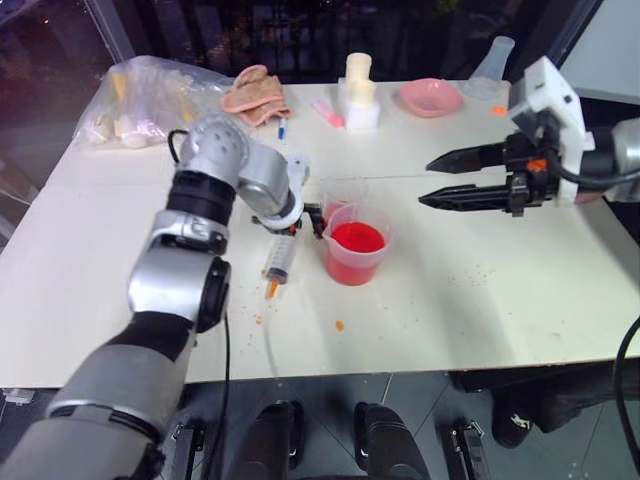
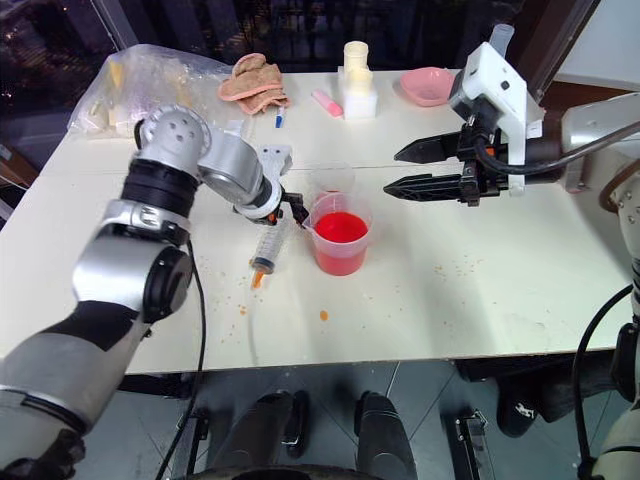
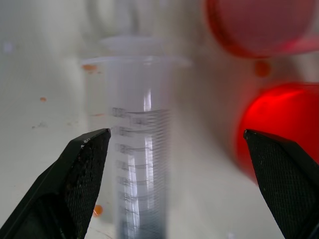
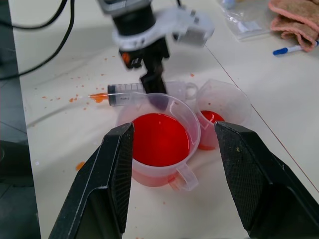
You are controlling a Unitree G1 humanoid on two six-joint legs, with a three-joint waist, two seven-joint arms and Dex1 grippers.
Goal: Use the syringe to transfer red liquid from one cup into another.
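Left gripper (image 3: 177,169), jaws wide, poised above the syringe (image 1: 279,255) lying on the table (image 1: 480,300) beside the red-filled beaker (image 1: 356,245); right gripper (image 1: 432,180), jaws wide, hovers empty, well apart.

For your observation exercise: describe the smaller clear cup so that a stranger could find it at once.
Start at the white table and find the large clear plastic beaker with a handle, full of red liquid, near its middle. Right behind it stands the smaller clear plastic cup: narrower, no handle, with only a little red at the bottom.
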